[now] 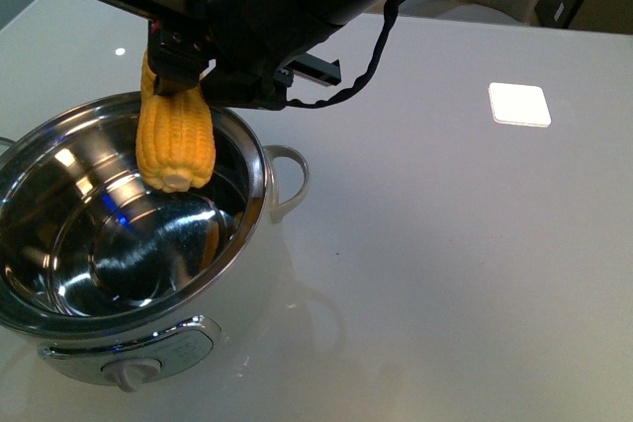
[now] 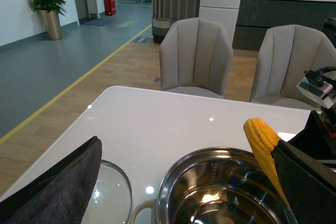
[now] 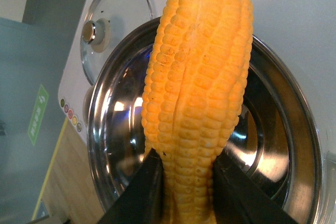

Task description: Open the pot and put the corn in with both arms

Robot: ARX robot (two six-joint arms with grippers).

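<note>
corn [image 1: 176, 140]: stiff, light, bumpy; best held at the narrow end
right gripper [image 1: 176, 74]: clamped on the corn over the pot [image 1: 259, 170]
left gripper: wide open, empty

Mirror-shiny steel pot [image 1: 59, 234], bumpy matt corn [image 1: 176, 140], glossy white table [image 1: 445, 244].

- The right arm [image 1: 287, 7] is matt black and blocky, with a flat black bar jutting from one side; a small bracket sticks out from the other
- A twisted black cable [image 1: 371, 56] loops off its housing; more cable runs behind
- The right claw [image 3: 181, 192] has two black wedge-shaped fingers [image 3: 139, 195]
- In the left wrist view a silver-grey module [image 2: 317, 88] sits on the black body
</note>
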